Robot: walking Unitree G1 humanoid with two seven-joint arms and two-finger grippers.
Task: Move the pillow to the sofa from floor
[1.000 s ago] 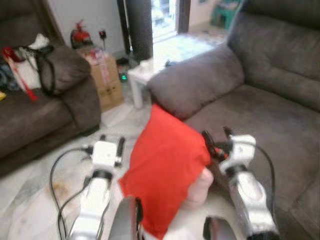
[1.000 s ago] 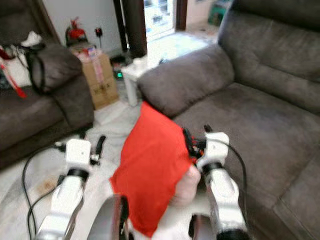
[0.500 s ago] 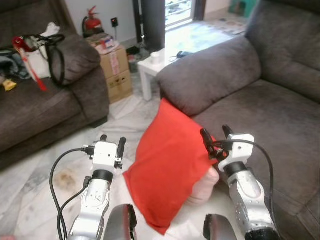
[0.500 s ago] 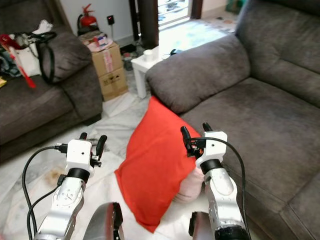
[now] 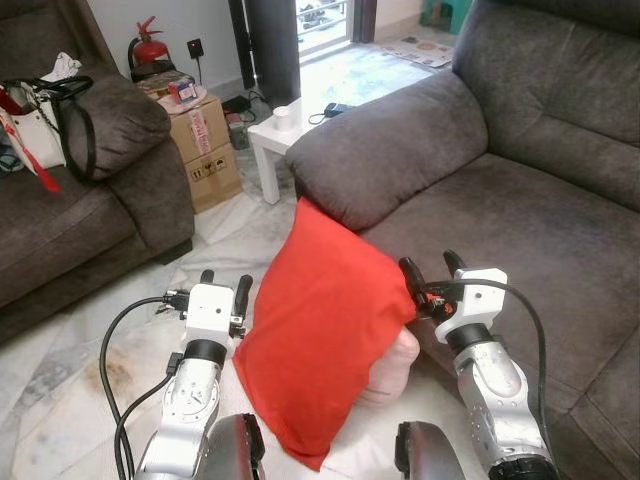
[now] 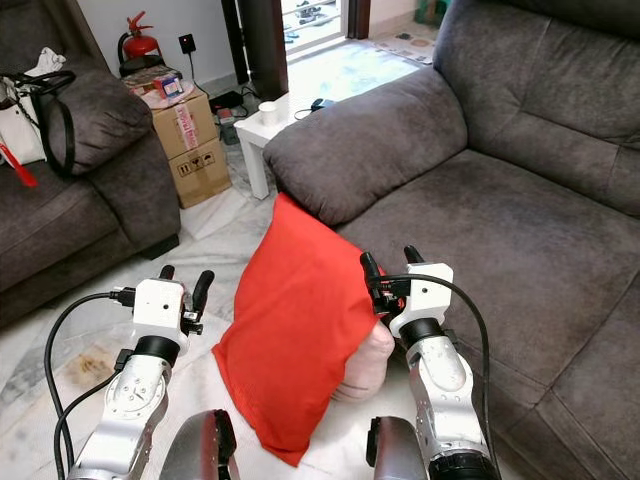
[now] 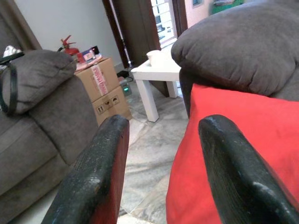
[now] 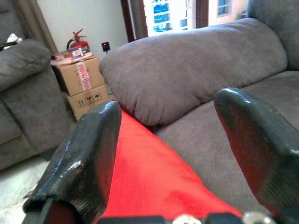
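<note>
The right hand point(image 5: 432, 271) has its two black fingers spread apart, with the red pillow point(image 5: 325, 335) pressed against its left finger and nothing clamped between the fingers; the left hand point(image 5: 224, 285) is likewise spread open, its right finger just beside the pillow's other face, so the pillow stands tilted on one corner between the two hands. The pillow's upper corner points to about 12 o'clock and reaches up to the sofa's rounded armrest point(image 5: 390, 150), while its lower corner hangs at 6 o'clock between the robot's knees, above the marble floor point(image 5: 70, 400). A pale pink cushion point(image 5: 392, 365) peeks out from behind its 4 o'clock edge. The wide grey sofa point(image 5: 520, 210) seat lies open at 2 o'clock, just past the right hand. At 11 o'clock stand a small white desk point(image 5: 272, 135) and a cardboard box point(image 5: 205, 145); a second sofa point(image 5: 80, 215) bounds the floor at 10 o'clock.
</note>
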